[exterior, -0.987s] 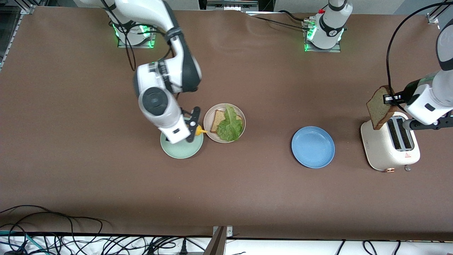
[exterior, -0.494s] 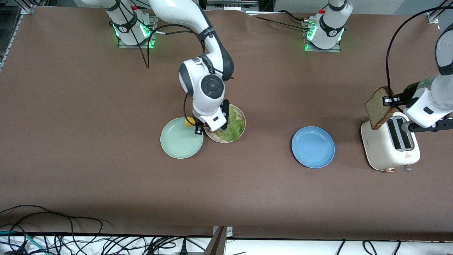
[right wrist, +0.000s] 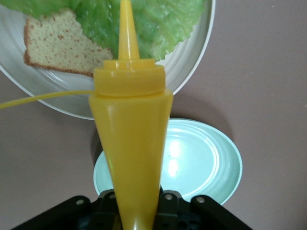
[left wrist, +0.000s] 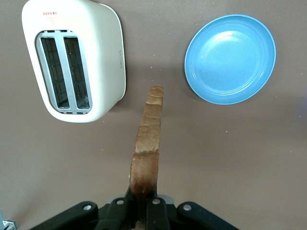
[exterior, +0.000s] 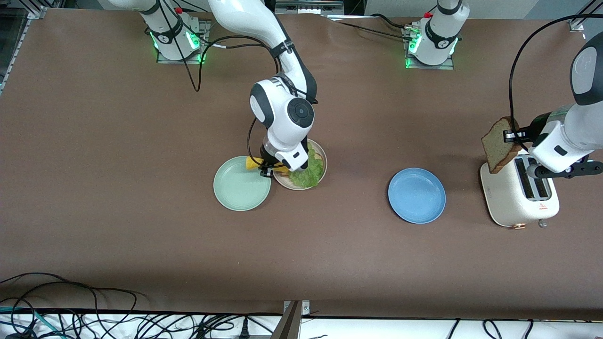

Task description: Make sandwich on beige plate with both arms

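Right gripper (exterior: 269, 165) clamped a yellow squeeze bottle (right wrist: 130, 139) over the beige plate's (exterior: 321, 155) rim. Left gripper (left wrist: 140, 207) pinched a bread slice (exterior: 498, 144) above the toaster (exterior: 506, 197).

I count three plates on the surface (exterior: 94, 141): one beige plate (exterior: 321, 155), one mint-green plate (exterior: 238, 190) and one blue plate (exterior: 417, 195). I see two bread slices: one on the beige plate (right wrist: 57, 45), one held upright in the air (exterior: 498, 146). There is one lettuce leaf (exterior: 308, 175), one yellow squeeze bottle (right wrist: 130, 124), and one white toaster (exterior: 511, 200) with two slots. Two arms are working, each with one claw.
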{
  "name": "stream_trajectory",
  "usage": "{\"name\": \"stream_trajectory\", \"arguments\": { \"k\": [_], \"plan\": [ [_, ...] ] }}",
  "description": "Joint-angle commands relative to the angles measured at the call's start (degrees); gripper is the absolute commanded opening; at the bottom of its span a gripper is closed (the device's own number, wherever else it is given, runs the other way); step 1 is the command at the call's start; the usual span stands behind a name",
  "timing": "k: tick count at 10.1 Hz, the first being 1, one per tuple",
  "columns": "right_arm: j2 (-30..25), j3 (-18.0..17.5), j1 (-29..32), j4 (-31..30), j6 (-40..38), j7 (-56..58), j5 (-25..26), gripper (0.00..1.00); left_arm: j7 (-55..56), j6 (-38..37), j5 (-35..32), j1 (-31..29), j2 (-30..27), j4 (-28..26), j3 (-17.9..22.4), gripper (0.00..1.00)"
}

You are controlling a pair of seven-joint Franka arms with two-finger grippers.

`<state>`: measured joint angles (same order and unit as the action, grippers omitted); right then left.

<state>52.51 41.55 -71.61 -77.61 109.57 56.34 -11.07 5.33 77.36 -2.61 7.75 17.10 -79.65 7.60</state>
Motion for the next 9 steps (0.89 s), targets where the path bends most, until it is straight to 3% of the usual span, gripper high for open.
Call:
{"name": "stream_trajectory", "arguments": {
  "k": [1,5,7,8,9],
  "plan": [
    [0.9,0.8,-1.2,0.3,-0.8,-0.4,3.1,0.0,-0.3,-1.0,0.9,0.2,-0.1,0.4,0.0,0.0],
    [0.0,1.4,-1.3,-0.2,-1.0,0.1,2.5,0.0,2.4,-0.9,0.9,0.7,0.6,0.5,-1.4,0.0],
    [-3.4,3.5,0.0,-0.3,-5.1,2.2,0.7,0.0,2.4,-0.3,1.0,0.6,0.8,0.2,-1.4,0.0],
    [-5.6,4.7,1.9,-0.4,-6.4,6.7,-2.4,0.0,2.6,1.0,4.9,1.1,1.1,-1.7,-1.5,0.0],
    [-7.4,6.4,4.1,-0.4,-8.4,12.1,-5.9,0.0,2.5,1.6,13.7,0.4,1.9,-3.6,-1.3,0.0]
  ]
}}
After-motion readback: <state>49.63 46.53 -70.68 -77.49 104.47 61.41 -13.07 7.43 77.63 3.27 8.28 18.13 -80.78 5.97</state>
